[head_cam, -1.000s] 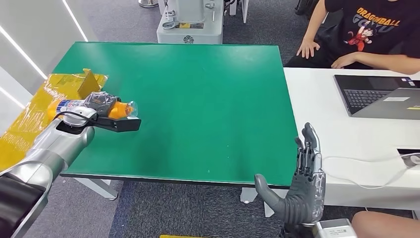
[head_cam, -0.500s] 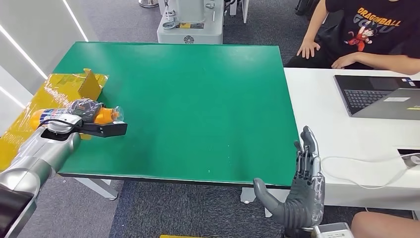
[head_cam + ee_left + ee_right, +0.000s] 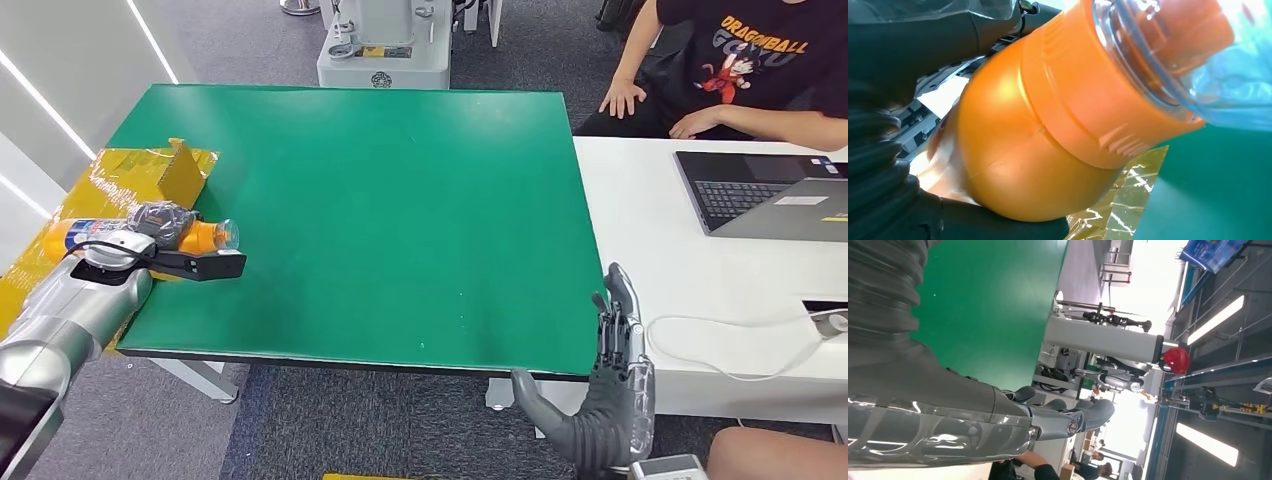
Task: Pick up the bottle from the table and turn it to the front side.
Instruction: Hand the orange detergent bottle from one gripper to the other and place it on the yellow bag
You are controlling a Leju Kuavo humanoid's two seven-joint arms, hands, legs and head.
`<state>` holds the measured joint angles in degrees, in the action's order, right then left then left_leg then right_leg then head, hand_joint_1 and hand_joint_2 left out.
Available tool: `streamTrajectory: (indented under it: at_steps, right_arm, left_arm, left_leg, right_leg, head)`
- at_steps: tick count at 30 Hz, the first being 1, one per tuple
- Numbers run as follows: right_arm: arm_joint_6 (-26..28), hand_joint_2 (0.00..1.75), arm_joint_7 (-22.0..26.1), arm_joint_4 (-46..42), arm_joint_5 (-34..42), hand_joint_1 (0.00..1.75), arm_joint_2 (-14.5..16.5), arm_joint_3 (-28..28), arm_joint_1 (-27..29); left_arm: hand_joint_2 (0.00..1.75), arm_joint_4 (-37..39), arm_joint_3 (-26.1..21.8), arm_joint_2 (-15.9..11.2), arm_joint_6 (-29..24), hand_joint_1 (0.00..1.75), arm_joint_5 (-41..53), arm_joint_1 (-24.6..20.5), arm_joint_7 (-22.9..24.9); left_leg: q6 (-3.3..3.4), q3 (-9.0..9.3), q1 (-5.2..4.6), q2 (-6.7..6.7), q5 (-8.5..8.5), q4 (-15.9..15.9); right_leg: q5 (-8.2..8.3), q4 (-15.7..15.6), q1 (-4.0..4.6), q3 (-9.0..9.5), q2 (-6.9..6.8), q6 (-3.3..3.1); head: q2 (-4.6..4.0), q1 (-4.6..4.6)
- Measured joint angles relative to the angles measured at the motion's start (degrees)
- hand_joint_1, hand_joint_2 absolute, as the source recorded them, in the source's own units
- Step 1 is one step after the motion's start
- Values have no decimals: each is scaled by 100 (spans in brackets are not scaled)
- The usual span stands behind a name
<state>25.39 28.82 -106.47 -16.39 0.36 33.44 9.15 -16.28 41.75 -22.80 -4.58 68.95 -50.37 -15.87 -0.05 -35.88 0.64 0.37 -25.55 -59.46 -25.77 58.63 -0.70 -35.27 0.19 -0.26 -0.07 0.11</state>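
An orange bottle (image 3: 200,236) with a clear cap and a blue-and-white label lies sideways in my left hand (image 3: 160,222), at the left edge of the green table (image 3: 400,200) beside the yellow sheet (image 3: 120,170). Up close, the left wrist view has the orange bottle (image 3: 1048,135) with my dark fingers (image 3: 893,165) wrapped around its body. My right hand (image 3: 605,400) hangs below the table's near right corner, fingers straight and apart, holding nothing. In the right wrist view the right hand (image 3: 998,415) is likewise bare.
A white desk (image 3: 680,260) with a laptop (image 3: 770,195) and a cable stands to the right. A seated person (image 3: 740,70) is at the back right, hands near the desk. A grey machine base (image 3: 385,50) stands behind the table.
My left hand has carried the bottle leftward toward the table's left edge and the yellow sheet. My right hand has sunk slightly lower.
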Motion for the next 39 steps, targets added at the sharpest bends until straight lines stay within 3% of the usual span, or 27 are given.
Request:
streamTrajectory:
  at_steps: [11, 12, 15, 16, 32, 39]
  right_arm:
    - [3, 175, -104, -13, -96, 0, -33, 101, 18]
    - [2, 175, -103, -13, -100, 0, -38, 107, 18]
    - [-2, 175, -90, -13, -97, 0, -55, 113, 17]
    - [-1, 175, -84, -13, -89, 0, -58, 114, 17]
    - [-101, 175, 28, 153, 68, 0, -80, 123, -115]
    - [-110, 175, 85, 251, 148, 0, -80, 123, -201]
  left_arm:
    - [175, 12, -18, -62, 4, 175, -30, 253, 150]
    - [175, 13, -27, -81, -12, 162, -40, 287, 155]
    - [175, 13, -52, -140, -51, 31, -53, 381, 190]
    - [175, 13, -65, -157, -65, 0, -51, 405, 222]
    - [175, 13, -248, -247, -297, 0, 54, 506, 471]
    - [175, 13, -396, -242, -691, 0, 96, 555, 474]
  left_leg:
    - [-3, 0, 1, 2, -2, 2]
    - [-4, 0, 1, 2, -2, 2]
    - [-4, 0, 1, 1, -2, 2]
    - [-4, 0, 1, 0, -2, 2]
    - [-10, 1, 1, -2, 2, 2]
    - [-10, 2, 1, -2, 2, 2]
  right_leg:
    - [-1, 1, 1, -1, 2, -1]
    - [-1, 1, 1, -1, 2, -1]
    - [-2, 1, 1, -1, 1, -2]
    - [-2, 1, 1, -1, 1, -3]
    - [-2, 2, 0, 2, -1, -3]
    - [-2, 2, 0, 1, -1, -3]
  head:
    - [0, 0]
    - [0, 0]
    - [0, 0]
    - [0, 0]
    - [0, 0]
    - [0, 0]
